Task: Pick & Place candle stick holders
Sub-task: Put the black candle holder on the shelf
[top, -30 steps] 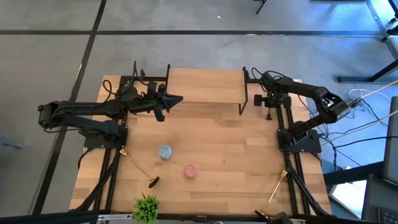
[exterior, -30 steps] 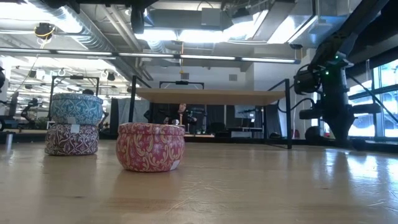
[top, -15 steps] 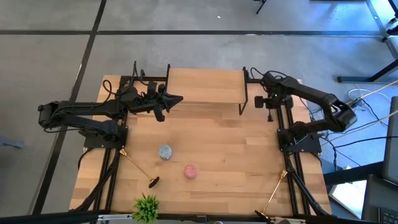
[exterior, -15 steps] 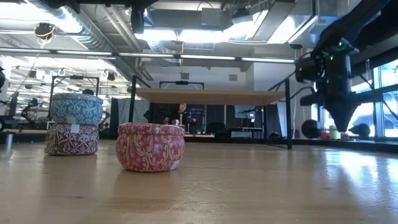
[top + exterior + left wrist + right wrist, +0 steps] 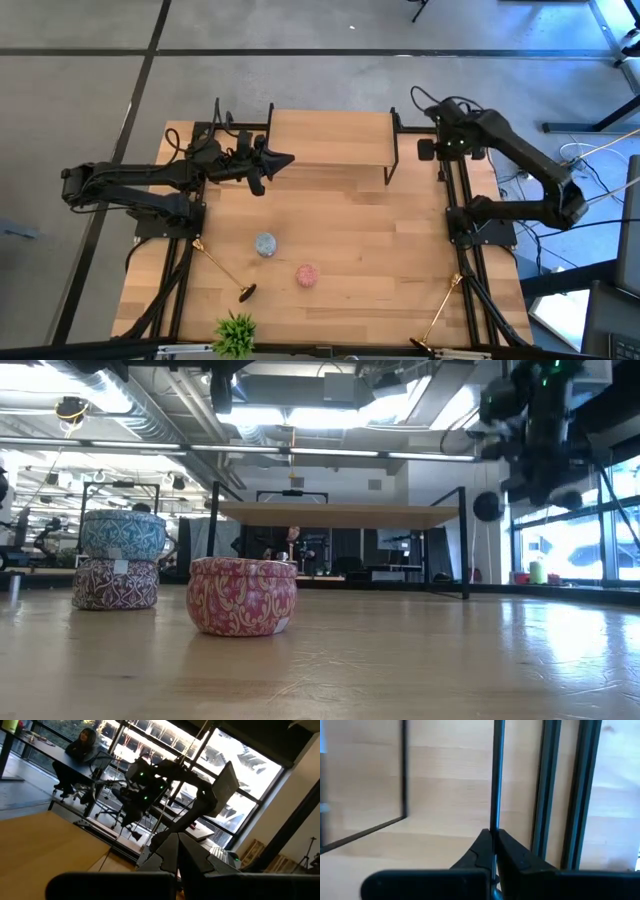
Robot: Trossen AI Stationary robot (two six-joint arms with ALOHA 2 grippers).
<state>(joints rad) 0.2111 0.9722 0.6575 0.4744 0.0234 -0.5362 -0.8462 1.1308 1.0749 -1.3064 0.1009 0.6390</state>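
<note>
1. The right pincer [image 5: 432, 148] hangs high over the far right corner of the tabletop [image 5: 340, 240], beside the black frame of the raised wooden shelf [image 5: 330, 137]; in its own wrist view its fingers [image 5: 487, 851] are pressed together and grip the thin stem of a black candle stick holder.
2. The left pincer [image 5: 283, 158] hovers at the shelf's left end, fingers [image 5: 182, 855] likewise pressed together but empty.
3. Nothing looks placed so far, by the look of it: the pick and place job is under way, with a black holder picked up.
4. One gold candle stick holder [image 5: 221, 265] lies flat along the near left of the tabletop, its dark round base pointing toward the middle. It is well apart from the left pincer.
5. A second gold candle stick holder [image 5: 440, 310] lies flat by the near right edge, well apart from the right pincer, which sits at the opposite end of that side.
6. A black holder is in the right pincer.
7. Also out there: a blue tin [image 5: 265, 243], a pink tin [image 5: 307, 275], a small green plant [image 5: 236, 333] at the near edge.
8. In the low view a third, purple tin [image 5: 115, 582] sits under the blue one.
</note>
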